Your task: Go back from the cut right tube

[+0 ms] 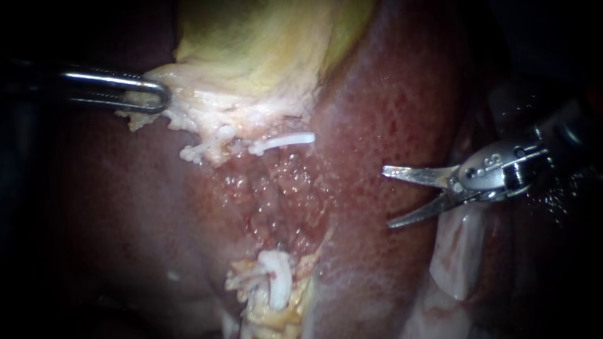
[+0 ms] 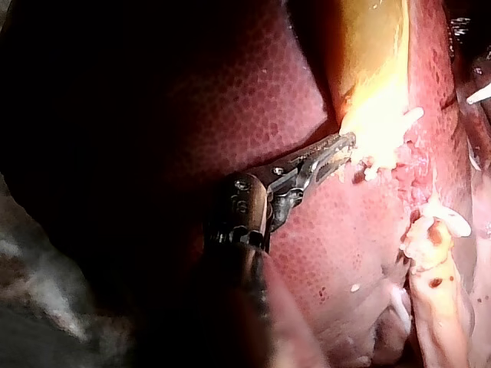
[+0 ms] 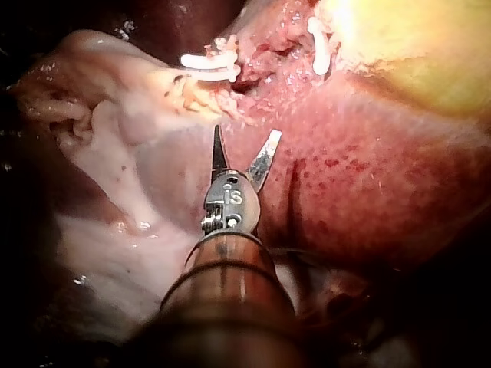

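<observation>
My right instrument hangs over the liver, to the right of the raw bed, its two blades open and empty. It stands well apart from the clips. An upper tube stump bears a white clip just under the gallbladder. A lower stump carries white clips. My left instrument comes in from the left, jaws shut on the gallbladder's pale lower edge. In the right wrist view the open blades point toward the clips. In the left wrist view the jaws bite the pale edge.
A raw, bubbly dissected bed lies between the two clipped stumps. Pale fatty tissue sits below the right instrument. Dark red liver fills the left side.
</observation>
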Action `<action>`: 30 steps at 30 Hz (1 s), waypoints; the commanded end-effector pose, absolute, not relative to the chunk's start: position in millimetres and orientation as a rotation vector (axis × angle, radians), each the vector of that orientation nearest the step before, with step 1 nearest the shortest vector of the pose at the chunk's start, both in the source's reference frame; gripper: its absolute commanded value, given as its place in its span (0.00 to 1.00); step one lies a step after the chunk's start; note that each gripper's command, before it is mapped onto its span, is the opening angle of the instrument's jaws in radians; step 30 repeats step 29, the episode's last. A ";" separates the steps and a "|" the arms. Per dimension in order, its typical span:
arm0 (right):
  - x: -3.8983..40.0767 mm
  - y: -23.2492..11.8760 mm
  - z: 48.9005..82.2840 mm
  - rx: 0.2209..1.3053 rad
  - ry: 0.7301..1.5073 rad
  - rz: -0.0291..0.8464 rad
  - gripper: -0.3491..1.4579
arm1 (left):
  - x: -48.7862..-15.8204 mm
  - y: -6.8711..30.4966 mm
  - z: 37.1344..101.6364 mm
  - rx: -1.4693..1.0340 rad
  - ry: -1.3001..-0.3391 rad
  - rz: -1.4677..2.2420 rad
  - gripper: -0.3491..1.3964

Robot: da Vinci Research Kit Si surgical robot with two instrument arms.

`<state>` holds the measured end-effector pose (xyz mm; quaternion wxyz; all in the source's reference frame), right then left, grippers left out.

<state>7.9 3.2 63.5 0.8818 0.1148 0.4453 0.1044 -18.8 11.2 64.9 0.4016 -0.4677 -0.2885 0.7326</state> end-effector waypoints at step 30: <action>7.8 3.1 63.2 0.247 0.931 0.217 0.99 | -22.2 9.2 68.4 -1.201 -0.750 1.878 0.00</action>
